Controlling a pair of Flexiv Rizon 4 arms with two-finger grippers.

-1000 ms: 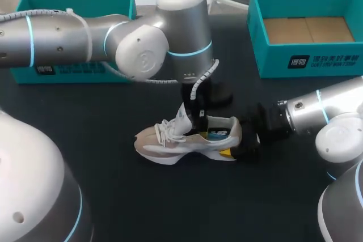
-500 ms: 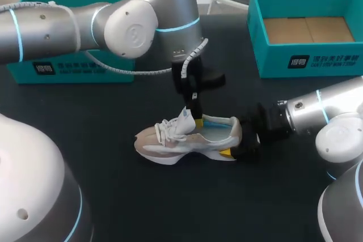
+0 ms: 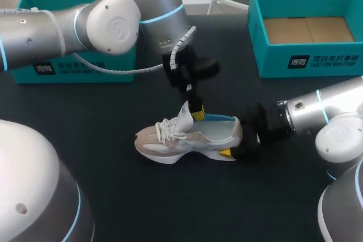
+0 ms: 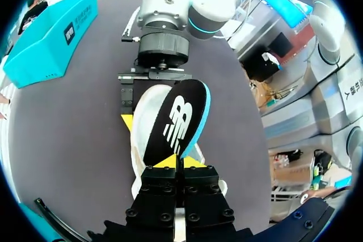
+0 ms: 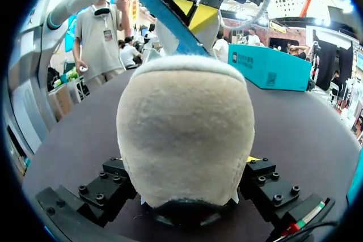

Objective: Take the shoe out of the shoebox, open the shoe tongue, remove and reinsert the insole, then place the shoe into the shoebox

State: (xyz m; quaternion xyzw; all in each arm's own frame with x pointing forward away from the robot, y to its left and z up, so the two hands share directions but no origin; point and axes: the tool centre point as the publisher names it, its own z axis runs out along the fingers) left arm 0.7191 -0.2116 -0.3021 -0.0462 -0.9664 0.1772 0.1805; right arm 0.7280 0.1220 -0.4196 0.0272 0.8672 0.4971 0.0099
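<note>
So, the shoe (image 3: 187, 140) sits on the table (image 3: 170, 208), out of the shoebox (image 3: 306, 63). Right gripper (image 3: 241, 144) clamps its heel; left gripper (image 3: 197, 114) pinches the insole (image 4: 176, 120), half out. Reinserting and boxing remain.

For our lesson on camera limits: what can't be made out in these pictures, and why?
1. Head view: the left shoebox's inside, covered by the left arm.
2. Left wrist view: the shoe's opening, covered by the insole held in the left jaws.
3. Right wrist view: the shoe's toe and laces, behind its own heel; the right jaws' tips, mostly behind it too.
</note>
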